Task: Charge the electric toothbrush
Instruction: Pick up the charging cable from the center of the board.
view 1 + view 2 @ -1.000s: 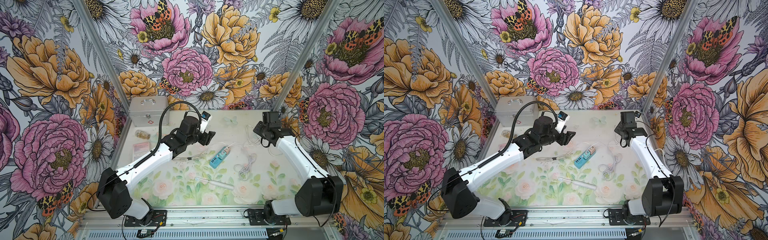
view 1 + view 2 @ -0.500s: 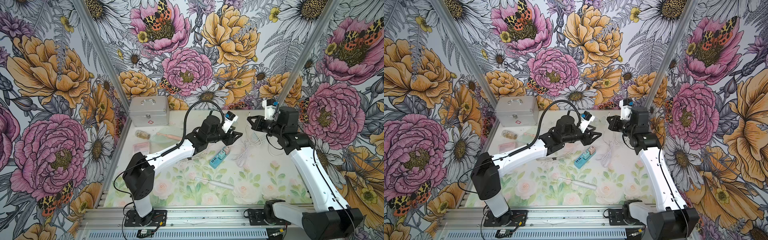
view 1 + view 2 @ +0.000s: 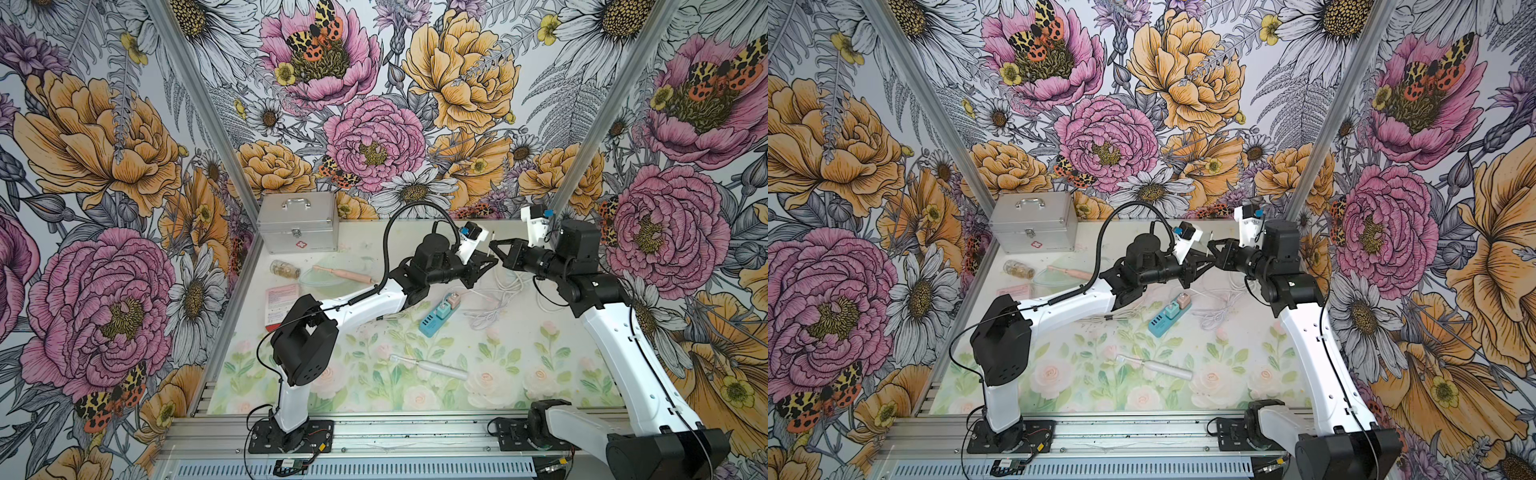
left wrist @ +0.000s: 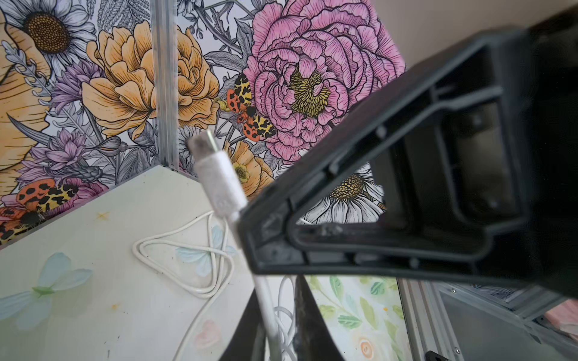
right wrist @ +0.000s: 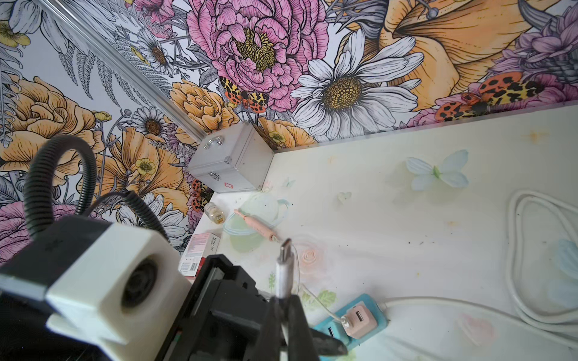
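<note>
Right wrist shows right pincer (image 5: 283, 309) clenched on white plug (image 5: 284, 268); left pincer's (image 4: 275, 328) state unclear.

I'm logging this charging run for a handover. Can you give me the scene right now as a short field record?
right pincer: shut on charging cable just below its plug
left pincer: same cable passes through it; grip unclear
white toothbrush: lying flat, near side of scene, untouched
pink toothbrush: lying by silver case
power strip: blue, mid-scene, pink adapter plugged in
</note>
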You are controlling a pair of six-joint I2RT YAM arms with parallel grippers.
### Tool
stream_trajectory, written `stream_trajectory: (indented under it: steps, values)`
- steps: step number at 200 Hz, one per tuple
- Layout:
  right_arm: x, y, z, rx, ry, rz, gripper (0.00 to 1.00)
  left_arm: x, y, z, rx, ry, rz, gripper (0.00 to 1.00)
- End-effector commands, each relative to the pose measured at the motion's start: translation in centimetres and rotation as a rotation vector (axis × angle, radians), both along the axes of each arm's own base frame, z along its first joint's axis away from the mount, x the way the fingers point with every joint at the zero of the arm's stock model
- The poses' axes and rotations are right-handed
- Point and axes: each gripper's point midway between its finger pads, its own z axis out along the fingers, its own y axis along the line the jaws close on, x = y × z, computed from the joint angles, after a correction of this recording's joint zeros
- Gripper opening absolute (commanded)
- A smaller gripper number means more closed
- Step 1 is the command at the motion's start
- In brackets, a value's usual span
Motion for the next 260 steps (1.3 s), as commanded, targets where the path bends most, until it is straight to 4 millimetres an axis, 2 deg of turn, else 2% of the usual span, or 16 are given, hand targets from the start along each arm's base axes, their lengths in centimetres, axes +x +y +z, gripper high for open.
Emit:
stream_trajectory:
  steps: [1,26,55,90,116,144,161,188,210,260]
  values:
    - [0.2,-0.6,0.7,-0.007,-0.038,-0.024,0.0,-0.7,0.0,2.0,-0.052,-0.037,-0.01,0.1]
    - [0.0,-0.5,1.1,0.0,-0.048,-0.017,0.0,-0.1,0.1,2.1,-0.054,-0.03,0.032,0.0]
    - [0.1,-1.2,1.3,-0.015,-0.056,-0.073,0.02,0.4,0.1,1.8,-0.03,-0.046,0.093,0.0]
    - [0.3,-1.0,1.2,-0.01,-0.041,-0.099,0.22,0.6,-0.1,1.5,0.029,-0.076,0.135,0.0]
    - [0.5,-1.1,1.2,-0.019,-0.039,-0.129,0.29,0.7,-0.3,1.6,0.04,-0.079,0.146,0.0]
    - [0.8,-1.5,0.7,-0.041,-0.031,-0.165,0.28,0.6,-0.4,1.6,0.043,-0.082,0.148,0.0]
    - [0.8,-1.6,0.6,-0.045,-0.034,-0.174,0.21,0.5,-0.5,1.6,0.046,-0.084,0.147,0.0]
    - [0.6,-1.8,1.6,-0.052,-0.062,-0.191,0.23,0.7,-0.5,1.3,0.056,-0.081,0.155,0.0]
    - [0.6,-1.4,1.4,-0.052,-0.06,-0.179,0.22,0.7,-0.5,1.3,0.056,-0.081,0.154,0.0]
    - [0.9,-1.1,1.7,-0.043,-0.066,-0.178,0.04,0.7,-0.9,1.1,0.065,-0.08,0.152,0.0]
